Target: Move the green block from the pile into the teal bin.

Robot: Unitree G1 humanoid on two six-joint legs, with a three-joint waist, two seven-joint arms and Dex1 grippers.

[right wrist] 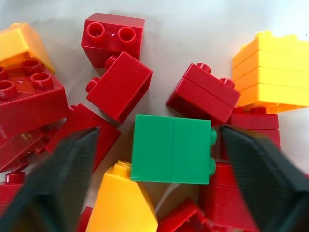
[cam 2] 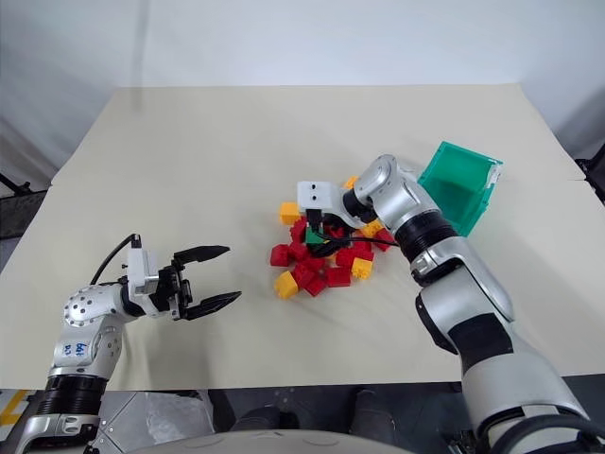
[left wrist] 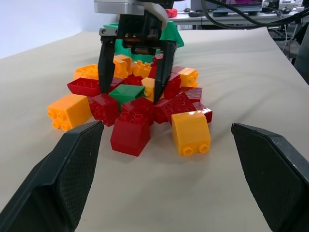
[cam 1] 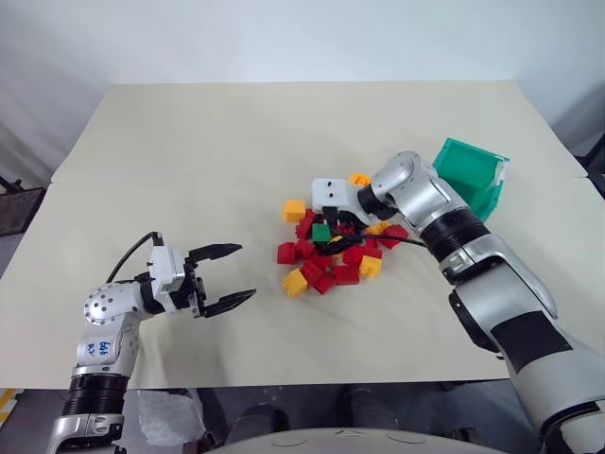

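Nearest the camera, the left gripper (cam 1: 227, 276) rests with fingers spread, holding nothing, well apart from the pile (cam 1: 333, 248). One green block (cam 1: 321, 232) lies within the pile among red and yellow-orange bricks, straddled by the parted, empty fingers of the right gripper (left wrist: 133, 72). Beyond the pile, one teal bin (cam 1: 470, 171) stands on the cream table (cam 1: 236, 142), a white wall behind.

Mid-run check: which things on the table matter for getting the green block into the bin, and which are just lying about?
Job:
- green block, lying in the pile
- right gripper, fingers open either side of the green block
- teal bin, beyond the pile

Lying about:
- red bricks and yellow-orange bricks around the green one
- left gripper, open, off to the side
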